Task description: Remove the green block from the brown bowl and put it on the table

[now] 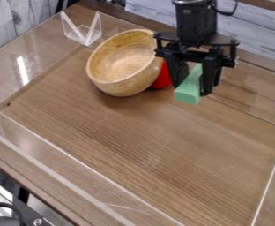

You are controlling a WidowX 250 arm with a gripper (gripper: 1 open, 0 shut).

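Brown wood-grain tabletop [140, 150] is seen from above and to one side, edged by low clear plastic walls [22, 146]; a pale planked surface shows beyond the far edge. Toward the far left corner a small clear plastic stand [78, 28], V-shaped, is set upright.

A round light tan wooden bowl [126, 62] with a thick rim and visible grain is placed on the far half of the table, tipped slightly so its hollow faces the camera. Nothing is seen inside it. A rounded red object [161, 76] is lodged just beside the bowl's right side, touching it, partly hidden behind the arm's black fingers.

A black robot gripper [196, 72] is pointed steeply downward just right of the bowl. A long, flat, bright green rectangular block [190, 85] is pinched between its two fingers, held nearly upright, with its lower end showing below the fingertips. The block is outside the bowl, beside the red object. Whether its lower end touches the tabletop cannot be told.
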